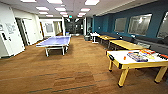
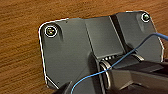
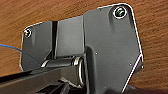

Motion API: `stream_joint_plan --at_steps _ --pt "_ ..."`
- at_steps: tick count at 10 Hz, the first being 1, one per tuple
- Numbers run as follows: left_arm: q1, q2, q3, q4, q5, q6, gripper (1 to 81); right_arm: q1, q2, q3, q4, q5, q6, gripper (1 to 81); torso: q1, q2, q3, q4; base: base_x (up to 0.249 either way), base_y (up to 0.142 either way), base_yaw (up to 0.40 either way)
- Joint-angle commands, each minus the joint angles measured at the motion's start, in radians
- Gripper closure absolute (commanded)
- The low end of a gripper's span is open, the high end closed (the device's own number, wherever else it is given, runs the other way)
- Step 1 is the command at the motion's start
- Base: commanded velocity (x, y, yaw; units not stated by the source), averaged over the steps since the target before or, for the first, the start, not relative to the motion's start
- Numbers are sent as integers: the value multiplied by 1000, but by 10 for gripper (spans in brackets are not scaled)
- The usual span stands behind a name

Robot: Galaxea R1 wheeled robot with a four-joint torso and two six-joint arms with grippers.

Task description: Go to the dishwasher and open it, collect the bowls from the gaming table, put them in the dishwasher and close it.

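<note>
Across the brown wood-look floor (image 1: pixel 75 70) stand a blue ping-pong table (image 1: pixel 55 41) and a yellow-legged games table (image 1: pixel 135 60); no dishwasher or bowls visible, so handling is unjudgeable, and whether either gripper is apart, I cannot tell

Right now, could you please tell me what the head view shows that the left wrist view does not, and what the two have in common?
The head view alone shows the room: a blue table-tennis table, a yellow-legged white-topped table bearing coloured boxes, more yellow tables along the teal wall, and ceiling lights. The left wrist view alone shows the robot's dark plate and a thin blue cable. Both share the brown wood-grain floor.
</note>
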Motion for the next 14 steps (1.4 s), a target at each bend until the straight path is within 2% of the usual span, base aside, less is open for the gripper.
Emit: stream_joint_plan --at_steps 1,14 --pt "-59 1 -2 10 52 5 10 44 1 2 1 -50 2 10 0 0 0 0 194 0 0" --pt "-59 1 -2 9 51 2 10 50 1 2 -1 -44 1 10 0 0 0 0 194 0 0"
